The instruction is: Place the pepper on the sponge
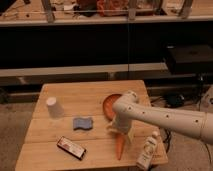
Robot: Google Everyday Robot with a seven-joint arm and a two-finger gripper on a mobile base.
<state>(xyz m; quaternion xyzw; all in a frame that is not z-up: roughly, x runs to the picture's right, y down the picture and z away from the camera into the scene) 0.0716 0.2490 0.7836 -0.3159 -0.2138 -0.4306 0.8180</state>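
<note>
The pepper (120, 146), slim and orange, lies on the wooden table (90, 95) near the front edge, pointing toward the camera. My gripper (120, 132) hangs right over the pepper's far end, at the tip of the white arm (165, 119) that reaches in from the right. To the left of the gripper, the blue-grey sponge (83, 123) lies flat on the table with nothing on it.
An orange bowl (110, 104) sits just behind the gripper, partly hidden by the arm. A white cup (52, 106) stands at the left. A dark packet with red trim (71, 147) lies front left. A white bottle (146, 151) stands at the front right corner.
</note>
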